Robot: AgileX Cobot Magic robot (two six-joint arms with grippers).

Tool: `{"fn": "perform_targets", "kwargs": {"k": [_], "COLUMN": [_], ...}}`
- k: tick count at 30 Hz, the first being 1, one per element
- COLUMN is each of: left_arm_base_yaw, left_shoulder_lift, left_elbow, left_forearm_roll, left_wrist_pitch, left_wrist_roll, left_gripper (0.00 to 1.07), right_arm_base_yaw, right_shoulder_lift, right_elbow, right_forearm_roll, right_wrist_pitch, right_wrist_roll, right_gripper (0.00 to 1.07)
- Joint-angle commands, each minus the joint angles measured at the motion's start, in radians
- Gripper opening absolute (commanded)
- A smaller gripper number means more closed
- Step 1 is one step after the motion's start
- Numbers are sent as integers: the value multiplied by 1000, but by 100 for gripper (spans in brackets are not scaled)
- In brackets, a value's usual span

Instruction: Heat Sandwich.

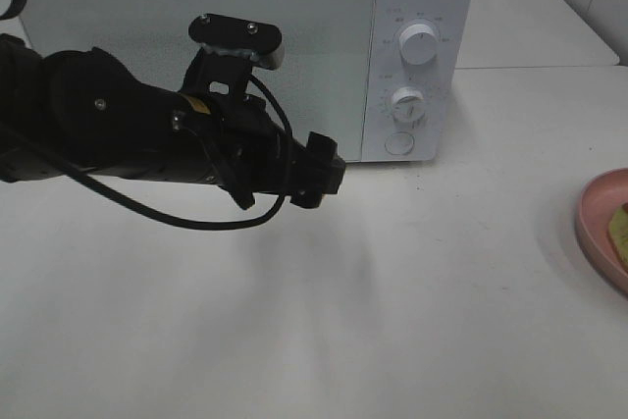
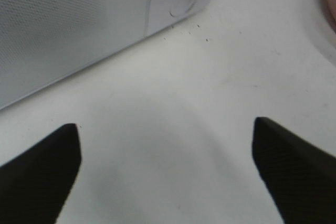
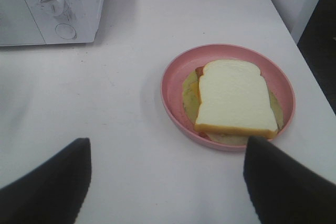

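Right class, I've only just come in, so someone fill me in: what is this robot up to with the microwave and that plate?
Nothing is being held at the moment. The left gripper hangs open and empty above the white table, just in front of the microwave, whose door is shut. The right gripper is also open, above the table near the pink plate. The sandwich lies on that plate, well off to the right of the microwave. So the heating has not started yet.

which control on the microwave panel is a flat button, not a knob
The lowest one, under the two raised round knobs; it sits flush with the panel.
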Motion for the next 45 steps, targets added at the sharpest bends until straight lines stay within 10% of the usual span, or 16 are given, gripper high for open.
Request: {"fn": "perform_targets", "kwargs": {"k": [1, 10, 17, 39, 45], "left_arm_base_yaw": [-3, -3, 43, 820, 887], "left_shoulder_lift": [-30, -116, -192, -494, -596], "left_elbow": [5, 5, 5, 5, 5], "left_forearm_roll": [59, 315, 454, 462, 472], "left_wrist_pitch": [100, 482, 659, 1038, 1125], "left_wrist_roll": [-3, -51, -262, -283, -288], "left_gripper": [103, 102, 102, 102, 102], "right_arm_base_yaw": [-6, -6, -6, -6, -6], "right_shoulder_lift": [-26, -26, -26, -26, -26], "right_elbow": [1, 1, 1, 1, 1], "right_forearm_roll": [3, 3, 3, 3, 3], "right_wrist_pitch": [-5, -5, -5, -5, -5], "right_wrist_roll": [-9, -9, -9, -9, -9], "right_gripper": [76, 76, 76, 76, 76]}}
